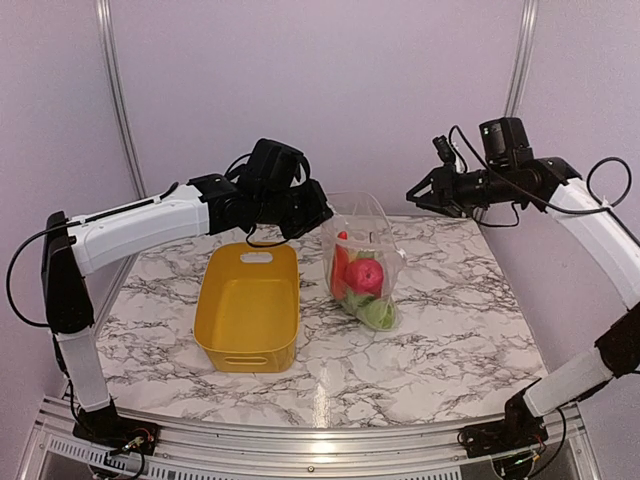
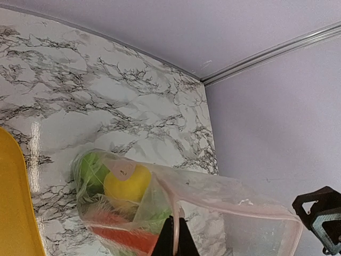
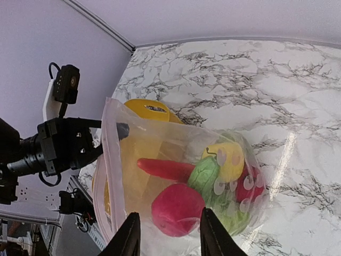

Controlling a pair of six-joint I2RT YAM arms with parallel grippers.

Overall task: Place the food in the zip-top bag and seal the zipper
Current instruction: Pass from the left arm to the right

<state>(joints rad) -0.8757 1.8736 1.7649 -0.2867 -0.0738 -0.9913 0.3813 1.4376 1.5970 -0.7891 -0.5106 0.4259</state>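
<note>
The clear zip-top bag (image 1: 362, 262) stands on the marble table, its top held up by my left gripper (image 1: 318, 214). In the left wrist view that gripper (image 2: 176, 237) is shut on the pinkish zipper (image 2: 171, 205), which runs on along the bag's mouth. Food fills the bag: a red apple (image 3: 177, 209), a long red piece (image 3: 165, 169), a green piece (image 3: 205, 178) and a yellow lemon (image 3: 229, 157). My right gripper (image 1: 415, 193) hovers to the right of the bag's top, apart from it. In its own view it (image 3: 169, 234) is open with nothing between the fingers.
A yellow tub (image 1: 248, 305) sits left of the bag and looks empty. The lilac back wall and its metal posts (image 1: 520, 60) stand close behind both grippers. The table's near edge has a metal rail (image 1: 320, 440).
</note>
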